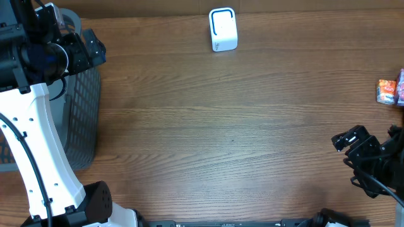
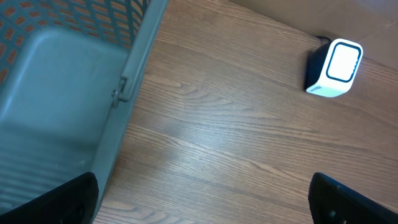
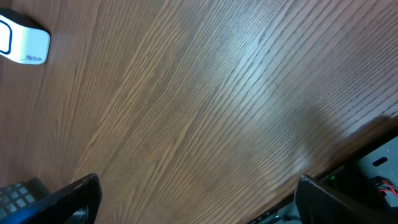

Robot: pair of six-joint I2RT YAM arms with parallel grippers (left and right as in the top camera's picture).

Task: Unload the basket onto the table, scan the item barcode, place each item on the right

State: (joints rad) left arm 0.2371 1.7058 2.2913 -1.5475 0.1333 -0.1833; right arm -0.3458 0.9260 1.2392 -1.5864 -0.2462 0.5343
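Item (image 1: 386,91) far right, axis unclear

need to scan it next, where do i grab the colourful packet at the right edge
Likely from above with the open right gripper, the nearer one, pinching the colourful packet across its narrow width. It seems to lie flat on the table; part is cropped.
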